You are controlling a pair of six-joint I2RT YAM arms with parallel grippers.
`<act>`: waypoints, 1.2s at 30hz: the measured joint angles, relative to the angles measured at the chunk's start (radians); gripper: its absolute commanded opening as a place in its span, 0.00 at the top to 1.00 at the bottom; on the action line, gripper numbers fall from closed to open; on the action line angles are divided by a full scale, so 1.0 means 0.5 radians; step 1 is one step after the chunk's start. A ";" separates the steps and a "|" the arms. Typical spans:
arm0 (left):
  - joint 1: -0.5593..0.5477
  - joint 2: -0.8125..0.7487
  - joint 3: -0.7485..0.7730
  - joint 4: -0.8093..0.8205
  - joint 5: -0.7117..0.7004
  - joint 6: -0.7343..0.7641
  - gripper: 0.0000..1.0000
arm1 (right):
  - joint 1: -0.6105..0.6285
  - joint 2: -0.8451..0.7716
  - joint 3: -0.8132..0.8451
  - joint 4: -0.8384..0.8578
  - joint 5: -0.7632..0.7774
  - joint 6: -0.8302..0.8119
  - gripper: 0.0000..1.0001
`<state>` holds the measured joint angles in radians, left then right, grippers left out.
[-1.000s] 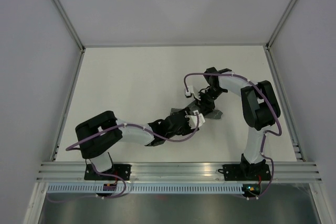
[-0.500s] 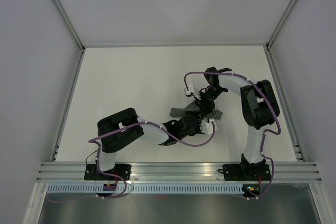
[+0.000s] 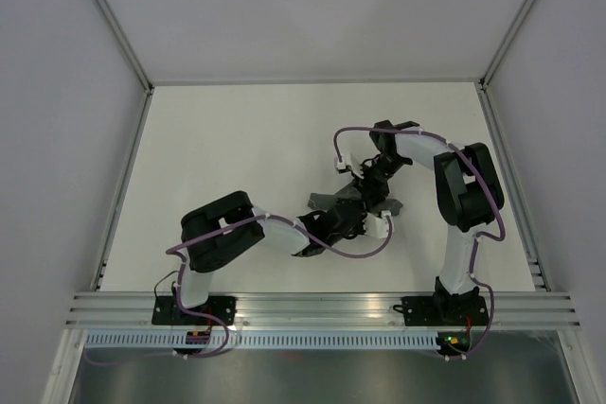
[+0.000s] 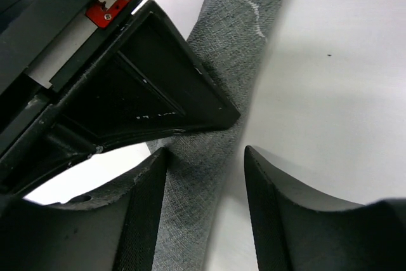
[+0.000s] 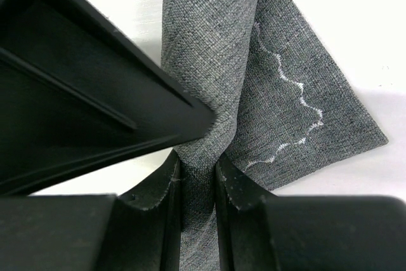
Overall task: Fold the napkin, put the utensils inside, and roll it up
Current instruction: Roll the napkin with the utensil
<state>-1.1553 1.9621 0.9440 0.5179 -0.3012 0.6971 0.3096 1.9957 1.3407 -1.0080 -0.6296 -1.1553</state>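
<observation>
The dark grey napkin (image 3: 323, 202) lies mid-table as a narrow roll (image 5: 209, 61), with a loose corner flap (image 5: 304, 112) carrying a wavy light stitched line. My right gripper (image 5: 198, 169) is shut on the roll and pinches it tight between both fingers. My left gripper (image 4: 205, 153) is open and straddles the same roll (image 4: 216, 157) close beside the right one. Its left finger (image 4: 149, 207) is against the cloth, and white table shows between the roll and its right finger (image 4: 273, 214). The two grippers (image 3: 362, 207) nearly touch. No utensils are in view.
White table top (image 3: 237, 149) with a raised rim and white walls on three sides. An aluminium rail (image 3: 322, 309) carries both arm bases at the near edge. Purple cables loop off each arm.
My left arm has swung right and reached in to the napkin, bringing its gripper up beside the right one. The right arm and the roll have stayed in place.
</observation>
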 measured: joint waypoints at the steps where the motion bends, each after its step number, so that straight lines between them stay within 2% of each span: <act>1: 0.011 0.006 0.014 -0.014 0.014 0.001 0.47 | -0.002 0.001 0.000 -0.001 -0.001 0.000 0.94; 7: 0.060 0.018 0.079 -0.107 0.093 0.001 0.64 | -0.015 0.005 0.002 -0.011 -0.008 0.000 0.93; 9: 0.069 0.018 0.098 -0.146 0.121 0.001 0.77 | -0.018 0.008 0.004 -0.012 -0.009 0.001 0.91; 10: 0.072 0.017 0.107 -0.163 0.134 0.005 0.85 | -0.021 0.008 0.004 -0.013 -0.009 0.002 0.87; 12: 0.078 0.018 0.135 -0.220 0.163 0.005 0.90 | -0.027 0.009 0.005 -0.018 -0.010 0.008 0.79; 13: 0.082 0.018 0.153 -0.255 0.177 0.005 0.94 | -0.030 0.009 0.005 -0.022 -0.010 0.011 0.68; 15: 0.089 0.018 0.188 -0.314 0.218 -0.002 0.98 | -0.038 0.011 0.005 -0.033 -0.001 0.018 0.60; 16: 0.095 0.017 0.206 -0.347 0.243 -0.008 0.98 | -0.043 0.017 0.006 -0.041 0.000 0.022 0.54; 19: 0.120 0.017 0.252 -0.423 0.320 -0.053 0.98 | -0.058 0.016 0.011 -0.090 -0.009 0.031 0.47; 26: 0.180 0.008 0.310 -0.526 0.519 -0.195 0.98 | -0.156 0.035 0.111 -0.216 0.029 0.017 0.42; 30: 0.201 0.001 0.330 -0.574 0.591 -0.267 0.98 | -0.281 0.035 0.218 -0.303 0.031 0.014 0.35; 36: 0.237 0.002 0.411 -0.729 0.719 -0.376 0.98 | -0.402 0.012 0.293 -0.321 0.008 0.041 0.35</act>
<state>-1.0367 1.9629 1.1496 0.1532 0.0586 0.5091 0.1085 2.0018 1.4872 -1.1687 -0.6258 -1.1347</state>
